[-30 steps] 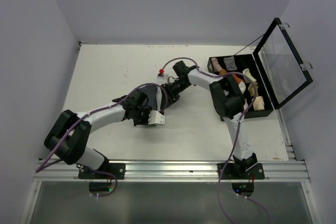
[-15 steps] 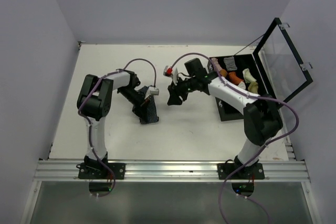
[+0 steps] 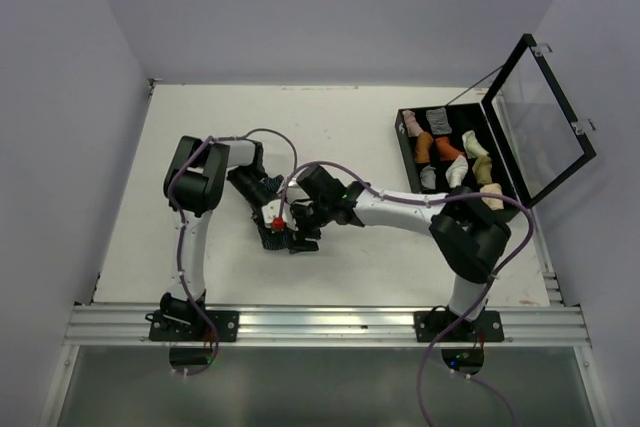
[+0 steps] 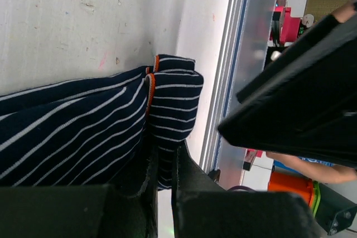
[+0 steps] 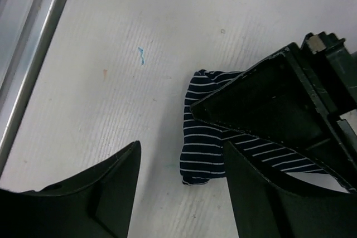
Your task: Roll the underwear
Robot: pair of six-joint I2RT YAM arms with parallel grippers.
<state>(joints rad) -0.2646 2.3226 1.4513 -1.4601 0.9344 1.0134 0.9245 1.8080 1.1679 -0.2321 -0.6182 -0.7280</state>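
Right gripper (image 5: 179, 157), jaws spread, has swung back over the underwear (image 5: 203, 151). Left gripper (image 4: 164, 163) stays pinching its edge. I reckon rolling can resume.

The underwear (image 4: 83, 132) lies on the table (image 3: 350, 127), left of the case (image 3: 540, 122).

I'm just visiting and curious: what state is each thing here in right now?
underwear: folded over at one end, not fully rolled.
left hand: shut on the underwear.
right hand: open, empty, close to the underwear.
box: lid open, compartments holding rolled cloth pieces.
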